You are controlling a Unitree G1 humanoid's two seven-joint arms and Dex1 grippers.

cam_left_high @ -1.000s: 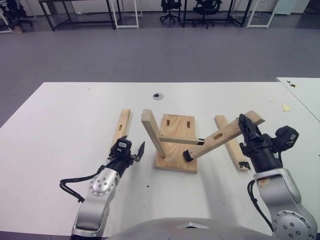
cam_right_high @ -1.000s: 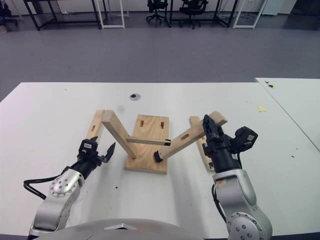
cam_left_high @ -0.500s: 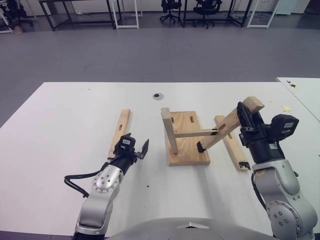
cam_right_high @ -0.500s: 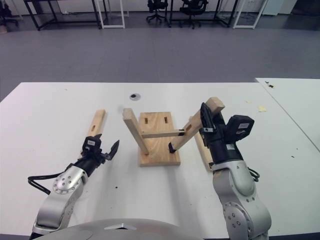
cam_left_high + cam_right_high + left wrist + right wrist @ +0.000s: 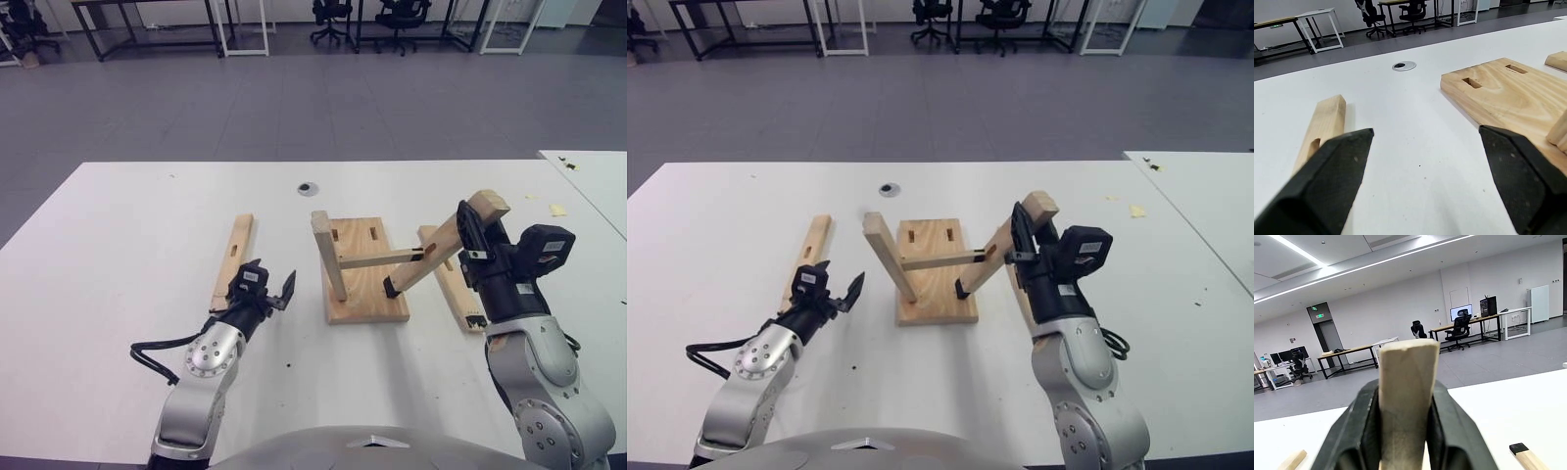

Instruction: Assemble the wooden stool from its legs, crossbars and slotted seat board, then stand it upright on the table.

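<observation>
Left eye view: right gripper [image 5: 468,233] is clamped tight on a tilted stool leg [image 5: 436,257]. That leg is not yet joined by a crossbar [image 5: 377,259] to a second leg [image 5: 328,257], both over the slotted seat board [image 5: 370,305] mid-table. Left gripper [image 5: 271,292] is spread wide, holding nothing, just beside a loose leg [image 5: 233,259] lying flat on the table [image 5: 118,245].
</observation>
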